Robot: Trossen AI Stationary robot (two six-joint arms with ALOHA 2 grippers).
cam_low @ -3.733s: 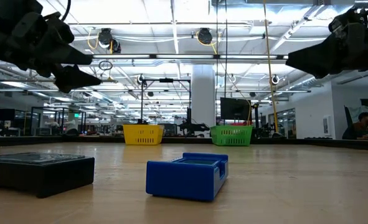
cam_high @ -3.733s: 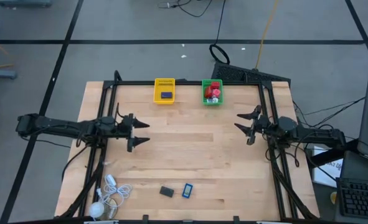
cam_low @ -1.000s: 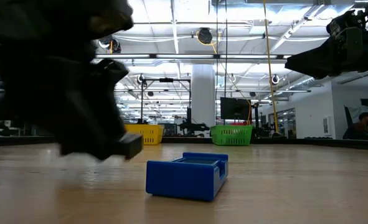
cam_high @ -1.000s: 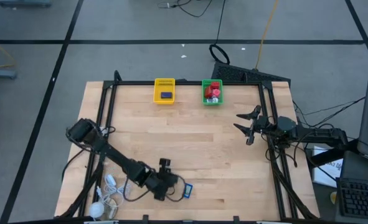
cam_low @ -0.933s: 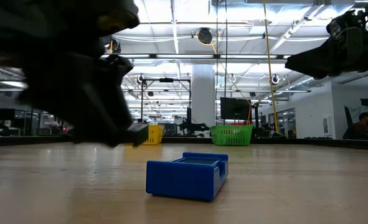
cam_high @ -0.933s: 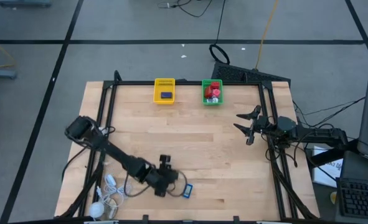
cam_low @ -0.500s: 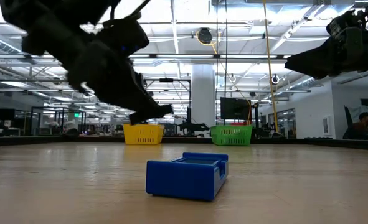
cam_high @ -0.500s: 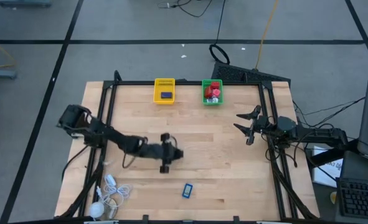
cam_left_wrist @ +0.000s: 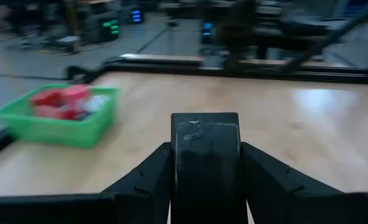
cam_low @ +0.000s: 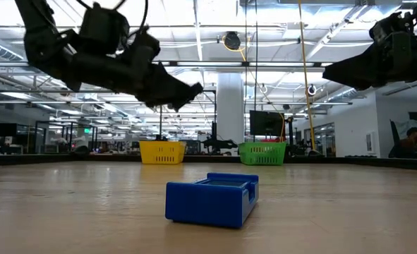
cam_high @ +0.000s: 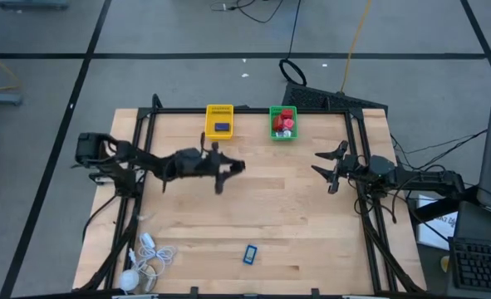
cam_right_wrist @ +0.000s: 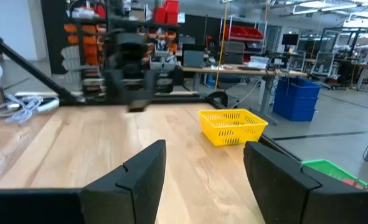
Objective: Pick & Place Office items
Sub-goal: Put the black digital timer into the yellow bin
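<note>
My left gripper (cam_high: 228, 169) hangs above the table's middle left, just near of the yellow basket (cam_high: 219, 121), shut on a small black office item (cam_left_wrist: 205, 152). A blue office item (cam_high: 250, 253) lies flat on the table near the front edge. The yellow basket holds one dark piece. The green basket (cam_high: 283, 123) beside it holds red pieces. My right gripper (cam_high: 331, 167) waits open above the table's right side, nothing between its fingers. My left gripper pinches the black item between its two fingers, which lie on its two long sides (cam_left_wrist: 177, 163). The fingers reach out about level toward the table's right. The item is lifted clear of the table and juts forward past the fingertips (cam_left_wrist: 155, 163).
A white coiled cable with a round ball (cam_high: 144, 259) lies at the near left corner. Black frame rails (cam_high: 145, 141) run along the table's left, far and right sides. Bare wood lies between the two arms.
My left gripper has risen from the table near the front edge with the black item and swung toward the far edge, up beside the yellow basket, turning until it points toward the table's right. The blue item has stayed where it was.
</note>
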